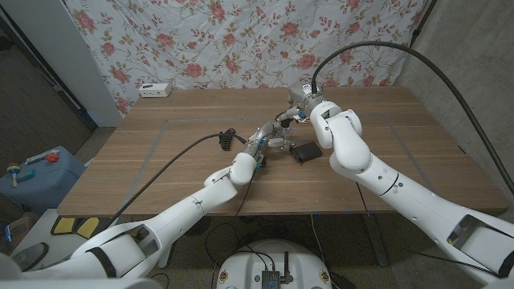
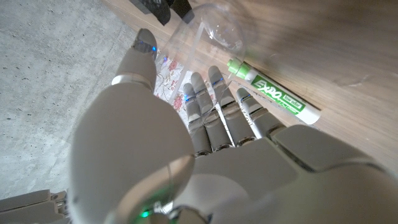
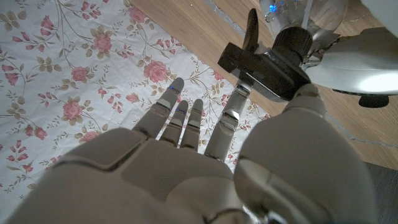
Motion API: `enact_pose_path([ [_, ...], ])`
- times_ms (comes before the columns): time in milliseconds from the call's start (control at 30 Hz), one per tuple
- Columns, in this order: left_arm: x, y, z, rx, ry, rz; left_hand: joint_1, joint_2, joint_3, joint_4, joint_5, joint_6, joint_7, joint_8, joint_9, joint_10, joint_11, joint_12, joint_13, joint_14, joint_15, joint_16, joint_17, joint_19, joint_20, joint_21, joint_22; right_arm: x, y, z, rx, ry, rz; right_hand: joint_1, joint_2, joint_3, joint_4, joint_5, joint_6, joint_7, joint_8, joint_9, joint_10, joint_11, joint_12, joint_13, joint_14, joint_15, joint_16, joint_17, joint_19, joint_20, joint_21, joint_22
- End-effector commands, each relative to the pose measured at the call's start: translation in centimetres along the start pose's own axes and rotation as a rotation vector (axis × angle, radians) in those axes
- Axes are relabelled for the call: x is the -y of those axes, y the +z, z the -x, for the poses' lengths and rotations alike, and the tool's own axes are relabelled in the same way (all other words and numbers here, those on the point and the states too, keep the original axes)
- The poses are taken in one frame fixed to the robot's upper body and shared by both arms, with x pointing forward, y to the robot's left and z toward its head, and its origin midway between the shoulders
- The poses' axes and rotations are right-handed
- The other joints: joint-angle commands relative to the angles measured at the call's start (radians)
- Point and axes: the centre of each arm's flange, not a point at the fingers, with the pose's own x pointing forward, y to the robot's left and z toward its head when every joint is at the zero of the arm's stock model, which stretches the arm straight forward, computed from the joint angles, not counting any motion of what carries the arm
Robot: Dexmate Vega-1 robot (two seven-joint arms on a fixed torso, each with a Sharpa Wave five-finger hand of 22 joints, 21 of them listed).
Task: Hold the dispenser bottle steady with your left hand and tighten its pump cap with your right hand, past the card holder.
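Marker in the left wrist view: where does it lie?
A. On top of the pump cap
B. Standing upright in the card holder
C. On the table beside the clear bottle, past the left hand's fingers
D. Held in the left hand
C: the green marker lies flat on the wood next to the clear bottle, beyond the left hand, which does not hold it.

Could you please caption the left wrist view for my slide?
Left hand reaching around a clear bottle, green marker beside it.
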Motion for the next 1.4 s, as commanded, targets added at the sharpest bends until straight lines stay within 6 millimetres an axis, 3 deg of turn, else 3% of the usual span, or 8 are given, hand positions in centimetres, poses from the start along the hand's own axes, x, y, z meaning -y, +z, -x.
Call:
enact_pose_path([
  [33,0.2,0.0,0.0,-0.005,-0.002,0.003,-0.119,0.170,0.122,0.116,0.000,0.191,0.009,0.007,0.001,0.008,-0.002,0.007,0.003,0.001,-0.048,0.007,0.003,-0.001,-0.045,0.004,0.003,-0.2,0.9,-0.1,-0.043,0.011,0.004,-0.040,0.050,0.000,0.012,-0.006,0.029,0.004,0.011,0.004,0.023,0.001,0.008,0.003,0.024,-0.002,0.008,0.000,0.021,-0.003,0.005,0.002],
  [367,0.3,0.1,0.1,-0.008,0.002,0.006,-0.122,0.169,0.122,0.119,-0.002,0.191,0.004,0.006,0.001,0.007,-0.003,0.007,0.003,0.002,-0.048,0.007,0.002,-0.001,-0.045,0.004,0.003,-0.1,1.7,-0.3,-0.069,-0.004,-0.012,-0.038,0.063,-0.002,0.012,-0.014,0.108,0.014,0.027,0.003,0.075,0.007,0.012,0.001,0.072,-0.016,0.013,-0.004,0.051,-0.007,0.006,0.002],
  [633,0.3,0.1,0.4,-0.013,0.006,0.004,-0.128,0.169,0.121,0.124,-0.003,0.187,0.000,0.004,0.001,0.006,-0.005,0.007,0.003,0.004,-0.047,0.006,0.001,0.000,-0.044,0.005,0.003,0.0,2.0,-0.5,-0.096,-0.020,-0.020,-0.021,0.075,0.001,0.005,-0.018,0.175,0.039,0.040,0.002,0.117,-0.002,0.015,0.001,0.108,-0.026,0.012,-0.007,0.073,-0.007,0.004,0.002],
  [767,0.3,0.1,0.5,-0.013,0.007,0.004,-0.128,0.169,0.122,0.123,-0.003,0.189,0.001,0.005,0.001,0.007,-0.004,0.007,0.003,0.004,-0.048,0.005,0.000,0.001,-0.044,0.005,0.003,0.0,2.0,-0.4,-0.093,-0.024,-0.018,-0.020,0.076,0.000,0.004,-0.019,0.174,0.041,0.038,0.002,0.115,0.002,0.012,0.000,0.110,-0.025,0.011,-0.007,0.075,-0.008,0.003,0.002],
  [1000,0.2,0.1,0.6,-0.010,0.008,0.004,-0.128,0.169,0.122,0.123,-0.003,0.189,0.001,0.005,0.001,0.006,-0.006,0.007,0.003,0.004,-0.047,0.005,0.000,0.000,-0.044,0.004,0.003,0.2,1.8,-0.2,-0.105,-0.059,-0.025,-0.018,0.071,-0.007,0.002,-0.026,0.078,0.019,-0.012,0.003,0.096,0.011,-0.009,0.001,0.103,-0.010,-0.003,-0.007,0.067,0.002,-0.006,0.003],
  [1100,0.1,0.0,0.7,-0.009,0.008,0.002,-0.127,0.170,0.122,0.123,-0.003,0.190,0.004,0.005,0.001,0.008,-0.002,0.007,0.003,0.003,-0.048,0.005,0.000,0.000,-0.043,0.004,0.003,0.4,1.7,-0.1,-0.105,-0.068,-0.041,-0.026,0.065,-0.015,0.004,-0.029,0.049,0.023,-0.027,0.004,0.091,0.004,-0.015,0.001,0.103,-0.007,-0.006,-0.006,0.066,0.005,-0.008,0.003],
  [1167,0.1,0.0,0.7,-0.009,0.009,0.004,-0.127,0.170,0.122,0.122,-0.003,0.189,0.005,0.005,0.001,0.008,-0.004,0.008,0.003,0.004,-0.048,0.005,0.000,0.000,-0.044,0.004,0.003,0.5,1.5,0.0,-0.102,-0.079,-0.050,-0.029,0.064,-0.017,0.006,-0.030,0.034,0.026,-0.035,0.005,0.089,0.015,-0.019,0.001,0.103,-0.006,-0.008,-0.005,0.064,0.006,-0.009,0.003],
  [1400,-0.2,-0.1,0.8,-0.009,0.011,0.003,-0.128,0.171,0.123,0.124,-0.004,0.190,0.003,0.004,0.001,0.006,-0.003,0.007,0.003,0.003,-0.048,0.005,0.001,0.000,-0.043,0.004,0.003,1.1,0.9,0.4,-0.085,-0.084,-0.088,-0.042,0.058,-0.032,0.009,-0.036,-0.092,0.031,-0.092,0.011,0.064,0.015,-0.043,0.003,0.086,0.010,-0.024,-0.001,0.046,0.018,-0.015,0.003],
])
